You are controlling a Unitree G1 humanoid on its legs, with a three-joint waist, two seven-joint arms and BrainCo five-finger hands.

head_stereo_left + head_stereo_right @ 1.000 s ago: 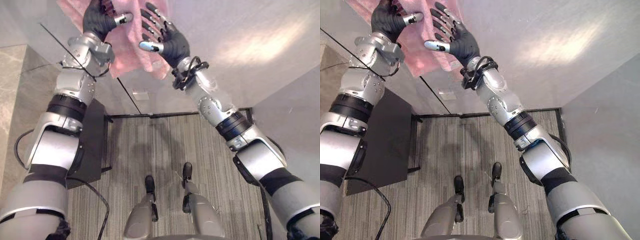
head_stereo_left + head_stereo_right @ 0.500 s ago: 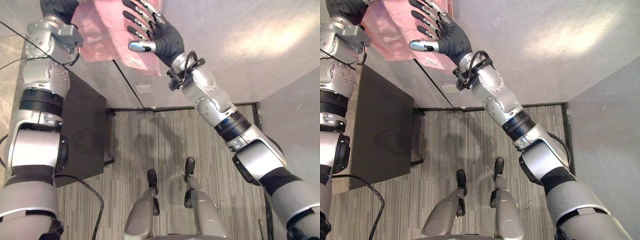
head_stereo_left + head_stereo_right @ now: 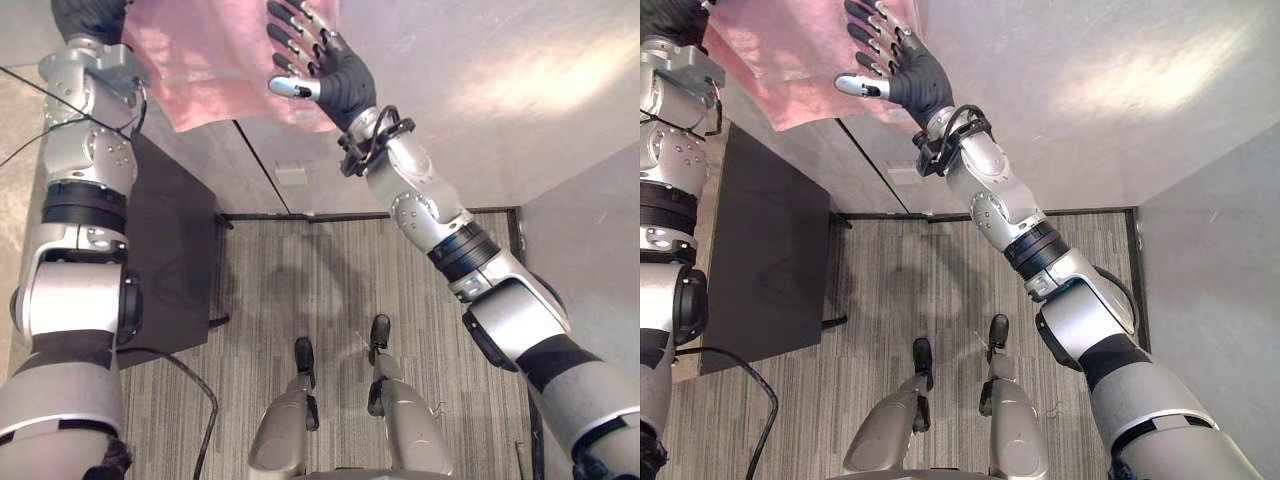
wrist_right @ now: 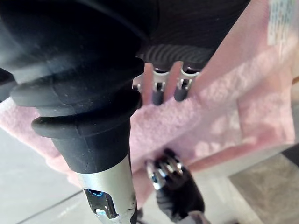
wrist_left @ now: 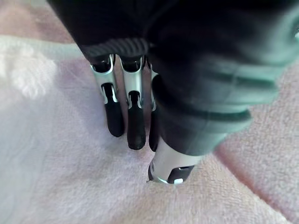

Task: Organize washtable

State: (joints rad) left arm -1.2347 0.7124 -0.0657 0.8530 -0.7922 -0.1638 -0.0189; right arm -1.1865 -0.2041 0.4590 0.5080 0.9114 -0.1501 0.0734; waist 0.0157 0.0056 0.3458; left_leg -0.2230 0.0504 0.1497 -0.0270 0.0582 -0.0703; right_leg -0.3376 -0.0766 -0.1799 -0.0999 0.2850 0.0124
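Note:
A pink towel [image 3: 200, 70] is spread flat against the grey surface at the top of the eye views. My left hand [image 3: 90, 15] is at the towel's left part. In the left wrist view its fingers [image 5: 114, 116] and thumb bear down into the pink cloth [image 5: 70, 186]. The right wrist view shows the left hand [image 4: 175, 191] on the towel's edge [image 4: 224, 107]. My right hand [image 3: 335, 80] is open, its fingers spread and laid on the towel's right part.
The pale grey surface [image 3: 480, 100] runs on to the right of the towel. A black cabinet side [image 3: 175, 250] stands at the left below the towel. Striped carpet floor [image 3: 330, 290] lies beneath, with beige tile [image 3: 15, 200] at the far left.
The picture has shifted. The left hand has drawn the towel's left part outward and up, so the cloth lies wider. The right hand stays spread on it.

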